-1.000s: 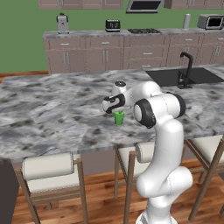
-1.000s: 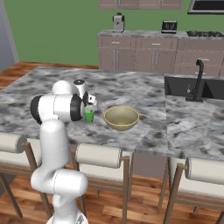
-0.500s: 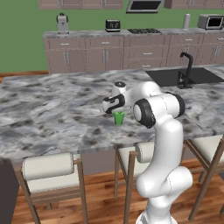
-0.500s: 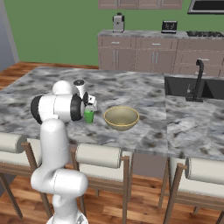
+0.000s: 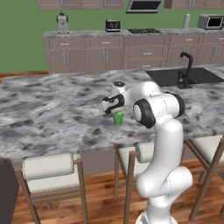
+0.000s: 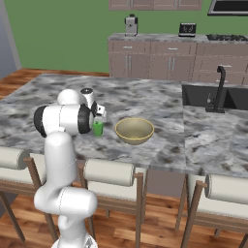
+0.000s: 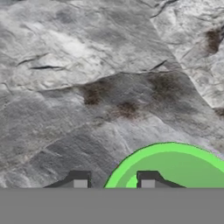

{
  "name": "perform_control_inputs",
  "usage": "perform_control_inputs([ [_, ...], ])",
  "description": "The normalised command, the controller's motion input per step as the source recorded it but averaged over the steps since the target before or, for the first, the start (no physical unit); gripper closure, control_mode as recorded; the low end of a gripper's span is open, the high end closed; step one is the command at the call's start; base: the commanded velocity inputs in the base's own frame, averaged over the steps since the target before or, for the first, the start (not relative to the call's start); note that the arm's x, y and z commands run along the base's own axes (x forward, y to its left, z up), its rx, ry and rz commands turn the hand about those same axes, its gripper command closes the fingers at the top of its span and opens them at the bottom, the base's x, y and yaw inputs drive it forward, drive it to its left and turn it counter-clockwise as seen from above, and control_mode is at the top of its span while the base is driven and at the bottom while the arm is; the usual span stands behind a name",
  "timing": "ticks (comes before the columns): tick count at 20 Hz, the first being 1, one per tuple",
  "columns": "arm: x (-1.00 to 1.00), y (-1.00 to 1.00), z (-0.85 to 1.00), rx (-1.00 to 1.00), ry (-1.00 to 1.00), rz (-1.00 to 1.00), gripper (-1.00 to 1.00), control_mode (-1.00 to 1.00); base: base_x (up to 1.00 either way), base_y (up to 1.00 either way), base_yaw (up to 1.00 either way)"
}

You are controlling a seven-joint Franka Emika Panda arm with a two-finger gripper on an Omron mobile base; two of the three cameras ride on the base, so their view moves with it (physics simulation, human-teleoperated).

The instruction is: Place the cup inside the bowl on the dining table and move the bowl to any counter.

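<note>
Two marble surfaces are showing here: the long dining bench (image 5: 52,109) with its grey-and-white veined top, carrying the task's things, and behind it the narrower cabinet-backed bench (image 5: 131,35) running along the green wall. Cushioned wooden stools (image 5: 48,173) are standing along the near edge of the dining bench. A black sink (image 6: 213,94) with a dark faucet (image 6: 220,87) is sitting in the bench top, off to the robot's right. On the far bench a toaster (image 6: 187,29) and a small silver appliance (image 6: 131,24) are standing near a cooktop (image 5: 143,31).

The bowl (image 6: 134,131), tan-yellow outside and pale olive inside, is sitting upright on the dining bench, empty, just beside the cup on its right. The cup (image 6: 98,128), small and bright green, is standing upright on the marble under the hand, apart from the bowl.

The fingers (image 7: 113,183) are reaching down at the cup's rim: in the hand view one dark fingertip (image 7: 147,181) is lying over the green opening and the other is sitting outside the rim over the marble, so they are straddling the cup's wall, partly closed. Whether they are actually pressing on the wall I cannot tell.
</note>
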Motion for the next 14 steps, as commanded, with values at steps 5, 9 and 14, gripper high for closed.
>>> perform_control_inputs([
  [5, 0.0, 0.0, 0.04, 0.0, 0.0, 0.0, 1.0, -1.0, 0.0, 0.0, 0.0],
  [9, 0.0, 0.0, 0.33, 0.0, 0.0, 0.0, 1.0, -1.0, 0.0, 0.0, 0.0],
  [14, -0.08, 0.0, 0.5, 0.0, 0.0, 0.01, 1.0, -1.0, 0.0, 0.0, 0.0],
])
